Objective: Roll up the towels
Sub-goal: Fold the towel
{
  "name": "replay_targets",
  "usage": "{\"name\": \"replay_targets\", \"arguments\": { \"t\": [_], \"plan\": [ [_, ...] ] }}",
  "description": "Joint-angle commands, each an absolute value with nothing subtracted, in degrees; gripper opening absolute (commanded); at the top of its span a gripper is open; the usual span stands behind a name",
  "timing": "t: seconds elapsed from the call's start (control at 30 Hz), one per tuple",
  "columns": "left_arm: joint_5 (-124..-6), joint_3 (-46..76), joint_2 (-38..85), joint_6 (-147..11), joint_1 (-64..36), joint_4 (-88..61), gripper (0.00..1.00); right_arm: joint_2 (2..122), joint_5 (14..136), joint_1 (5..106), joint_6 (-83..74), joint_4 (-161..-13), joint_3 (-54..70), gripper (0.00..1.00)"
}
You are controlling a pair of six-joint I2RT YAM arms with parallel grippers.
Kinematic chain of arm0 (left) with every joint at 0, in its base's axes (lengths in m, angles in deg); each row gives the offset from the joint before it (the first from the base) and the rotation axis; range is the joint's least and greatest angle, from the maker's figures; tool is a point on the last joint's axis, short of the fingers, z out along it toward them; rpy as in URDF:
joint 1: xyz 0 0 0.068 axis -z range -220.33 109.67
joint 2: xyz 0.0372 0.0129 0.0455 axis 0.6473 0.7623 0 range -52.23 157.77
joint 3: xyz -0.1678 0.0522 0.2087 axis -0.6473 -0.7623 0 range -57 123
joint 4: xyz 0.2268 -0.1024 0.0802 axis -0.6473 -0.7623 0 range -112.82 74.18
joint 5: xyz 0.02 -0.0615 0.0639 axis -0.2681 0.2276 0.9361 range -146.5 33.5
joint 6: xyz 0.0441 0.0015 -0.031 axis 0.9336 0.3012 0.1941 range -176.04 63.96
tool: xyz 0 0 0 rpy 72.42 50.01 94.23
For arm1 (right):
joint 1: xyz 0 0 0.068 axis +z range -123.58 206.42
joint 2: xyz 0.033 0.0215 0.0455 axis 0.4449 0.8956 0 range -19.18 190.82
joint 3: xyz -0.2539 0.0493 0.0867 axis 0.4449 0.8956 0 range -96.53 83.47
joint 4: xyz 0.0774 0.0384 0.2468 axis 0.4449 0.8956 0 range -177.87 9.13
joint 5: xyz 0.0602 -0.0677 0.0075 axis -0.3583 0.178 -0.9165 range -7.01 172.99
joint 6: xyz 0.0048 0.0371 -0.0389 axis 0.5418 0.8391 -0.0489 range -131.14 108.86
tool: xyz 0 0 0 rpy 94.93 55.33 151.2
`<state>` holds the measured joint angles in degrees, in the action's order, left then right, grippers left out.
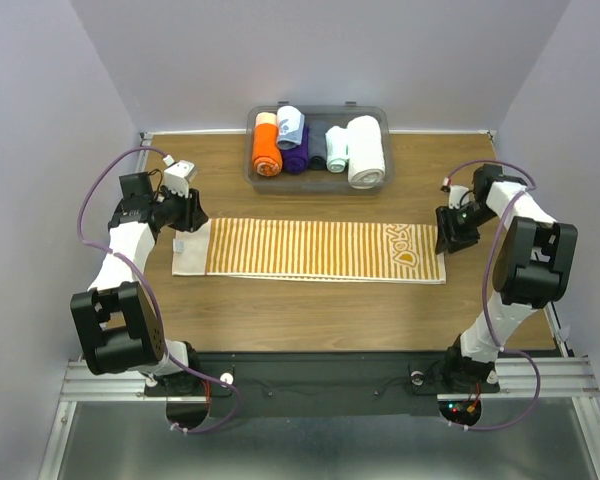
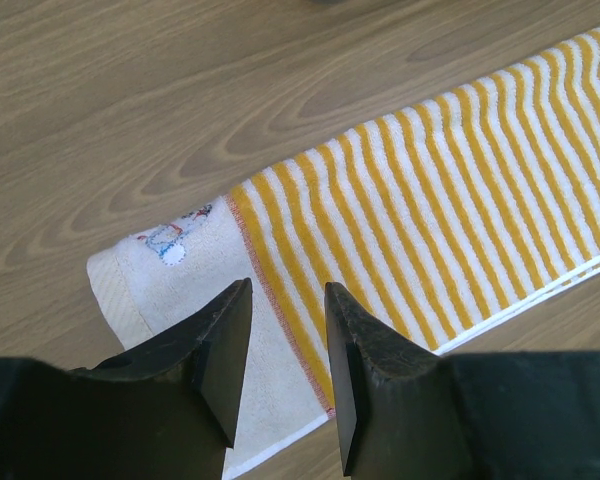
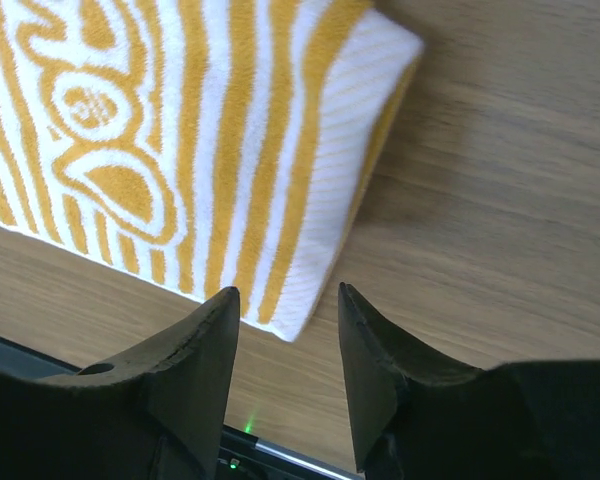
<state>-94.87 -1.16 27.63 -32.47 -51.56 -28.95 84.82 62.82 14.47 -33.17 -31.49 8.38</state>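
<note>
Top view first. Counted one striped towel (image 1: 310, 250) spread flat on the counter (image 1: 310, 310), dead centre of the frame. Long axis running left to right, plain cream end at the left, white lettering at the right. Also counted one clear bin (image 1: 315, 182) at top centre holding six rolls: a pale blue towel (image 1: 290, 125) perched on an orange roll (image 1: 266, 148) and a purple roll (image 1: 298, 155), then a dark roll (image 1: 318, 148), a small pale roll (image 1: 337, 148) and a thick white roll (image 1: 366, 150). Got two arms. Left arm (image 1: 130, 240) folded at lower left, wrist bent in toward the cream end, left fingers (image 1: 195, 222) right over it. Right arm (image 1: 525, 260) mirrored on the right, right fingers (image 1: 446, 240) at the lettering end.

Left wrist view next. Looking down on that striped towel (image 2: 460, 200), long axis slanting from lower left up to upper right, with a small stitched motif on the cream part. Left fingers (image 2: 225, 360) at the bottom edge, spread with a clear gap, hanging over the seam between cream and stripes, pinching nothing. Can't tell if the tips touch the cloth.

Right wrist view last. Lettering end of the towel (image 3: 180, 150) filling the upper left, one corner poking down toward the gap. Right fingers (image 3: 195, 380) spread apart at the bottom, nothing clamped. Can't tell about contact here either.
</note>
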Motion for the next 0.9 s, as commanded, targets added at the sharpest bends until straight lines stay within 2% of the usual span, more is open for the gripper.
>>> {"name": "replay_targets", "arguments": {
  "t": [0.0, 0.17, 0.5, 0.77, 0.87],
  "plan": [
    [-95.5, -1.5, 25.6, -32.0, -51.2, -28.6, 0.47, 84.0, 64.9, 13.1, -31.4, -31.9, 6.7, 0.48],
    [-95.3, -1.5, 24.9, -32.8, -51.2, -27.5, 0.48, 86.5, 65.1, 13.3, -26.6, -33.7, 7.3, 0.44],
    [-95.0, -2.2, 24.7, -32.7, -51.3, -27.1, 0.49, 89.0, 66.6, 13.4, -23.8, -39.6, 10.7, 0.45],
    [-94.6, -2.2, 24.8, -32.8, -51.2, -26.5, 0.5, 90.1, 65.4, 15.3, -21.7, -41.7, 14.1, 0.39],
    [-94.6, -2.0, 24.9, -33.0, -51.2, -26.5, 0.5, 91.0, 64.4, 15.3, -21.3, -41.8, 14.6, 0.28]
  ]
}}
